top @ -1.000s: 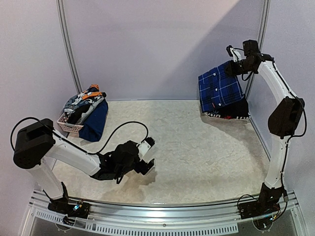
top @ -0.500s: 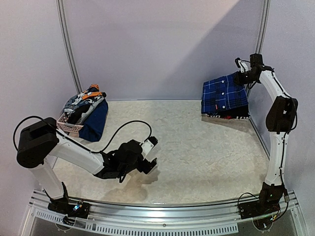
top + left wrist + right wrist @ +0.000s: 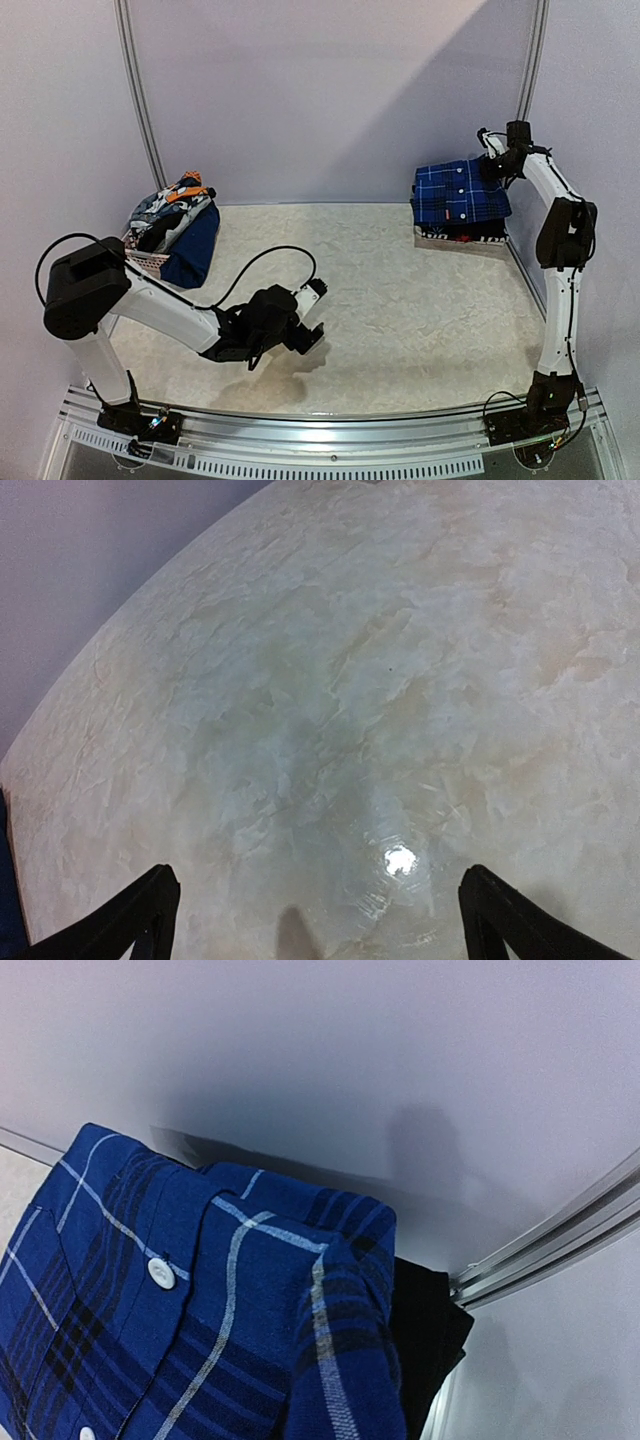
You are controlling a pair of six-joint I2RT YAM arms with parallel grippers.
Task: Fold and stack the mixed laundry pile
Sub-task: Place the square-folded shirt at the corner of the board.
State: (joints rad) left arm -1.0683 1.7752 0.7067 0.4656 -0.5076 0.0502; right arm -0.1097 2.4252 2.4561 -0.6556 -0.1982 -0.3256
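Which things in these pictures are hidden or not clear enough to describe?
- Right fingers: too small in the top view; absent from the right wrist view, where the blue plaid shirt fills the lower frame.
- Dark garments under the shirt: top view, covered; only an edge shows.
- Basket: top view, mostly buried by the laundry pile.
- Left fingers: left wrist view, cut off by the bottom edge.

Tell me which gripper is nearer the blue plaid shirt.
Right. The right gripper is shut on a corner of the blue plaid shirt; the left gripper hangs open over the table, far off.
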